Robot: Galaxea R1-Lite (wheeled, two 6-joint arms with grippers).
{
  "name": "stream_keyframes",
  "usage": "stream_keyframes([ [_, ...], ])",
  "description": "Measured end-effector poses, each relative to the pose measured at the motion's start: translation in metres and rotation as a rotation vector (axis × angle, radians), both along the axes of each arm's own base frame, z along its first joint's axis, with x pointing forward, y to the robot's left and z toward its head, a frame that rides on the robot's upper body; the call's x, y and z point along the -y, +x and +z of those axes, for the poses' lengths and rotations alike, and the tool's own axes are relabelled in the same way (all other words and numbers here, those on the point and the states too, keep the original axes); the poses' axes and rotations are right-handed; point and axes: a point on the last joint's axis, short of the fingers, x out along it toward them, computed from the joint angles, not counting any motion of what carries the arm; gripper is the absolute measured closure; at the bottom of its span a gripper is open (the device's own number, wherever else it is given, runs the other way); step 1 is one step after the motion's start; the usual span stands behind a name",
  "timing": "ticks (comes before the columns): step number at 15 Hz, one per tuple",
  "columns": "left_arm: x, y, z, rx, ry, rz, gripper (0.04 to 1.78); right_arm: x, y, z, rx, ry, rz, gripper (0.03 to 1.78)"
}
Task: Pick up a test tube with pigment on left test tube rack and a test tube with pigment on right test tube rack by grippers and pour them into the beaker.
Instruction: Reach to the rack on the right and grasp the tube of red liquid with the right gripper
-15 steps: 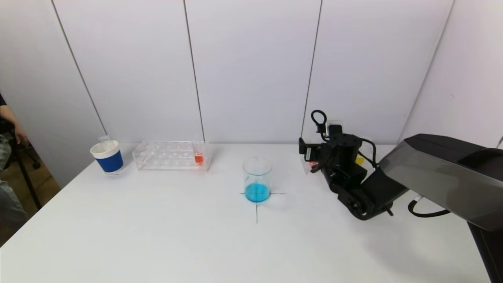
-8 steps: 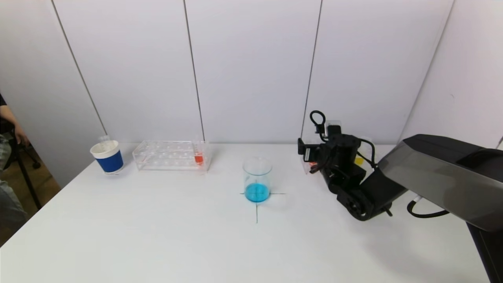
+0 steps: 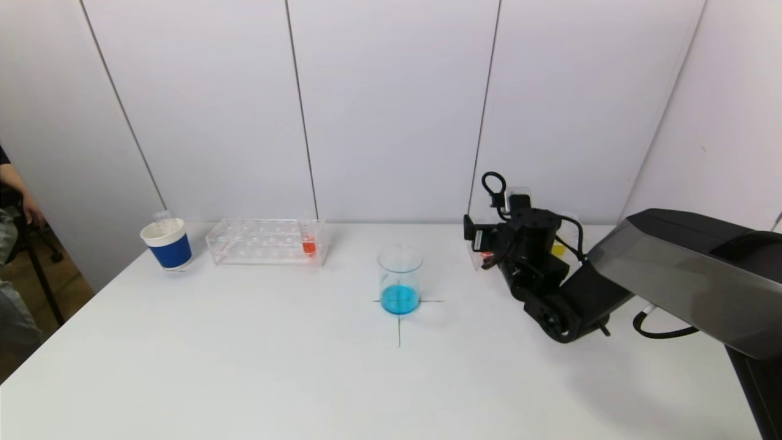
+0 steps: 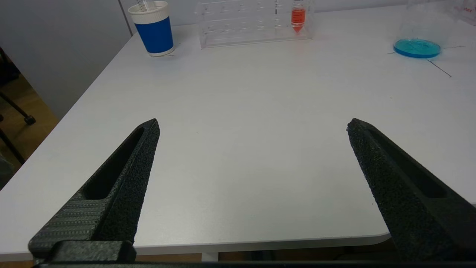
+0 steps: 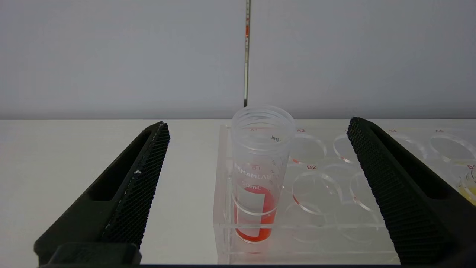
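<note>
A clear beaker (image 3: 400,281) holding blue liquid stands mid-table on a drawn cross. The left rack (image 3: 266,242) holds one tube of red pigment (image 3: 308,241) at its right end. My right gripper (image 3: 482,249) is at the right rack (image 3: 475,256), which it mostly hides. In the right wrist view the gripper (image 5: 258,124) is open, its fingers either side of an upright tube of red pigment (image 5: 260,175) standing in the rack's (image 5: 334,223) end hole, not touching it. My left gripper (image 4: 253,124) is open and empty over the table's near edge.
A blue paper cup (image 3: 168,243) stands left of the left rack. A tube with yellow pigment (image 5: 469,184) sits further along the right rack. The wall is close behind both racks. A person's arm shows at the far left edge.
The right gripper has shifted only very slightly at the right rack. Nothing else has moved.
</note>
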Motion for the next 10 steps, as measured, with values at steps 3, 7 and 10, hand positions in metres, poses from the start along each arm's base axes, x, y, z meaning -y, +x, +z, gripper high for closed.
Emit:
stream_keyframes([
  [3, 0.0000, 0.0000, 0.0000, 0.000, 0.000, 0.000, 0.06, 0.0006, 0.0003, -0.0003, 0.000, -0.001, -0.001, 0.34],
  [7, 0.0000, 0.0000, 0.0000, 0.000, 0.000, 0.000, 0.06, 0.0005, 0.0005, -0.0005, 0.000, -0.001, 0.000, 1.02],
  [10, 0.0000, 0.0000, 0.0000, 0.000, 0.000, 0.000, 0.06, 0.0004, 0.0007, -0.0007, 0.000, -0.001, 0.000, 1.34],
])
